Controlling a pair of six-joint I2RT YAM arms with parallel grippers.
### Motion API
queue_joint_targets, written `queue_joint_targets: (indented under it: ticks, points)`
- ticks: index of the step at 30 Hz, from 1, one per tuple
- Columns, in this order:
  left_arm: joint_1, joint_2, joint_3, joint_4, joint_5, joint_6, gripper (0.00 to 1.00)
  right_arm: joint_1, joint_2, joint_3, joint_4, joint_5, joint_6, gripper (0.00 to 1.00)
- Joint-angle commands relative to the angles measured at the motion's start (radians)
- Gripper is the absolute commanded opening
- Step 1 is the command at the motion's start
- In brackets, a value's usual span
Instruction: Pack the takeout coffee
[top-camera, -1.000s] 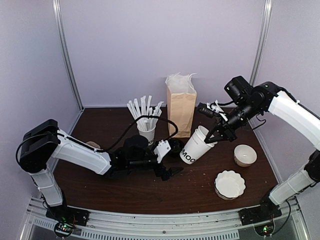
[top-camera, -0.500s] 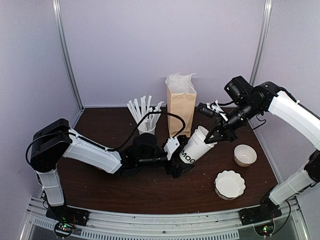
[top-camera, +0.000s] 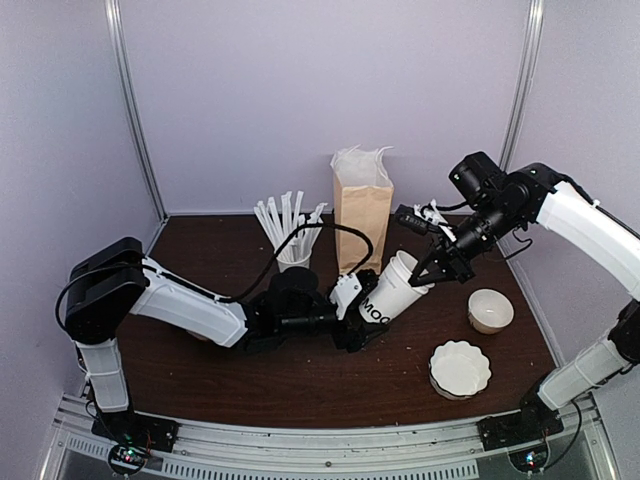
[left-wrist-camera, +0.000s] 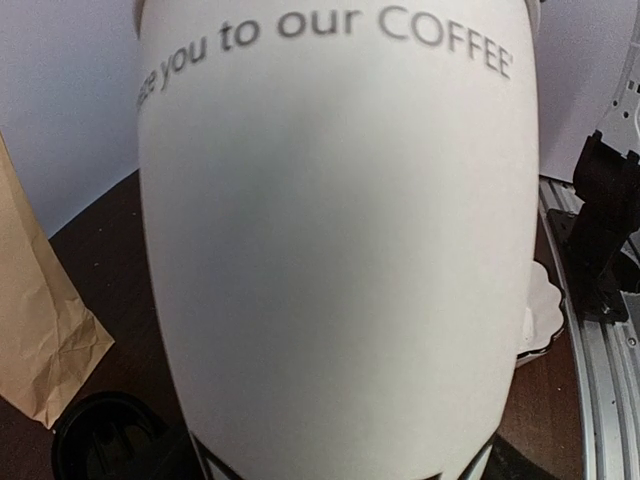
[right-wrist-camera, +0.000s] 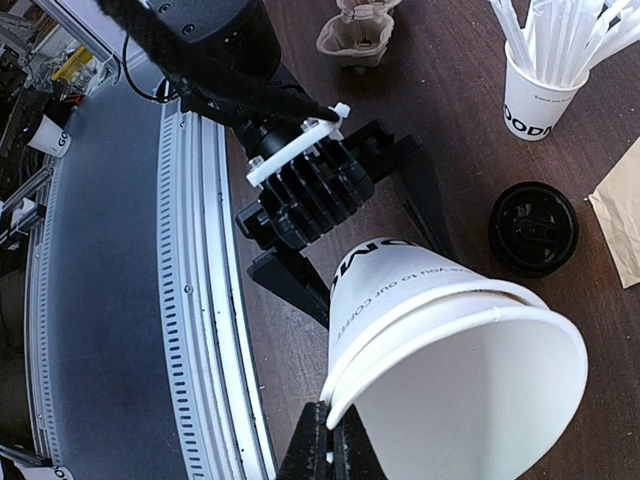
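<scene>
The white cup (top-camera: 392, 292) hangs tilted just in front of the paper bag (top-camera: 362, 215), on the bag's right-arm side. Its lettered base is the lower end, well above the desk (top-camera: 300, 380), and its open mouth is raised away from the bag. It carries no lid. The black lid (right-wrist-camera: 533, 228) lies flat on the desk at the foot of the bag, apart from the cup.

The right pincer (top-camera: 430, 281) is closed tight on the cup's rim, at the high end. The right wrist view shows a second rim just under the first, so this looks like two cups nested.

The left pincer (top-camera: 358, 314) is at the low end, one finger on each side of the base, so the cup's long axis runs from it up to the right pincer. Its fingers stand apart, and I cannot tell whether they press the wall yet.

The left arm is nearer to both the base and the lid. The next move probably turns on the two ends being held along that one axis. A pull along it would likely part the nested cups, while a sideways pull could crush the paper.
</scene>
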Motion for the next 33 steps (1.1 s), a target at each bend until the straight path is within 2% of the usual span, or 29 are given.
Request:
queue_joint_targets:
  ticks: [1, 7, 12, 19, 28, 33]
  points:
    - [-0.003, 0.012, 0.027, 0.017, -0.010, -0.013, 0.76, -0.002, -0.026, 0.003, 0.000, -0.001, -0.001, 0.00]
    - [-0.001, 0.019, 0.005, 0.007, -0.014, -0.006, 0.70, -0.010, -0.020, 0.072, -0.038, 0.073, -0.004, 0.00]
    - [-0.001, 0.033, -0.024, 0.012, 0.012, -0.004, 0.62, -0.033, -0.005, 0.176, -0.155, 0.063, -0.119, 0.00]
    - [0.001, 0.021, -0.067, 0.033, 0.000, -0.007, 0.63, -0.072, 0.045, 0.274, -0.343, 0.029, -0.279, 0.00]
    - [0.000, 0.037, -0.078, 0.081, -0.052, -0.008, 0.65, -0.145, 0.028, 0.326, -0.313, 0.094, -0.252, 0.00]
    - [0.001, 0.007, -0.107, 0.088, -0.068, -0.023, 0.66, -0.206, -0.005, 0.295, -0.182, 0.239, -0.169, 0.00]
